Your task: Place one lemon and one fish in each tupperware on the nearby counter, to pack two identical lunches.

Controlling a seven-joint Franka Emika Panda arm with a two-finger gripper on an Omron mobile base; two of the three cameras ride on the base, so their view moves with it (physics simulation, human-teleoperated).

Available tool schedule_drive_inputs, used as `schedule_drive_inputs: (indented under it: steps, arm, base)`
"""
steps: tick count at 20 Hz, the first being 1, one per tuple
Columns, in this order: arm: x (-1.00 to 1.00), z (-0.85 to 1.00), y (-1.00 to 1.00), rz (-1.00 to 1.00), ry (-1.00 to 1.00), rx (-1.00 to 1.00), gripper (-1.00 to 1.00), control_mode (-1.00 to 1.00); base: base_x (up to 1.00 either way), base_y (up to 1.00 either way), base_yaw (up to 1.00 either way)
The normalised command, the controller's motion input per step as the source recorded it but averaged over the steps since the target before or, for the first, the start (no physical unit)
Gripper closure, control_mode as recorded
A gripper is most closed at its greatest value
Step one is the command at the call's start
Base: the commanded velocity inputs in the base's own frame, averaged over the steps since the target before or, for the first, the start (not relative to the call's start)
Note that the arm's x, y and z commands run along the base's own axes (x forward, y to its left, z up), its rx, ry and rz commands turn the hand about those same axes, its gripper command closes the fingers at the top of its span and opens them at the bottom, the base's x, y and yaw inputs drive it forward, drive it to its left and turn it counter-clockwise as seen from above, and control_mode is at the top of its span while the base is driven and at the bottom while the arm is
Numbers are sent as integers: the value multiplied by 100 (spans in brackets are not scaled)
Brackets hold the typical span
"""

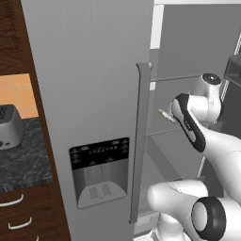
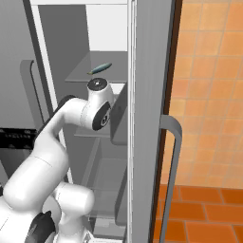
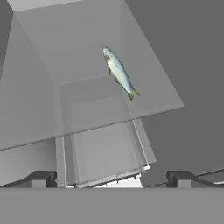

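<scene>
A slim silver-green fish (image 3: 119, 72) lies on a glass shelf (image 3: 87, 109) inside the open fridge, ahead of my gripper (image 3: 111, 180) and above it in the hand view. The gripper is open, its two dark fingertips (image 3: 41, 179) far apart with nothing between them. From the right base view a second fish (image 2: 99, 69) rests on the upper shelf, just above the arm's wrist (image 2: 97, 107). The dark speckled counter (image 1: 23, 160) is off to the left. The lemons and the tupperware are out of view.
The fridge's left door (image 1: 84, 94), with its dispenser (image 1: 99, 169) and long handle (image 1: 139, 141), stands beside the arm. The right door (image 2: 152, 118) with its handle (image 2: 171, 166) closes in the other side. A silver toaster (image 1: 9, 127) sits on the counter.
</scene>
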Motion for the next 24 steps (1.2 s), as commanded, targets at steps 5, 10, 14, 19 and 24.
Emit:
schedule_drive_inputs:
  steps: [5, 10, 14, 19, 24]
  arm:
    - [99, -43, 0, 0, -1, 0, -100, -100]
    - [96, -41, -21, 0, 7, 0, -100, -100]
    - [51, -25, -26, 0, 14, -2, -100, -100]
    - [58, -29, -26, -2, 6, 0, -100, -100]
    - [39, -45, 0, 0, 0, 0, -100, -100]
  base:
    - [0, 0, 0]
    - [0, 0, 0]
    - [0, 0, 0]
    - [0, 0, 0]
    - [0, 0, 0]
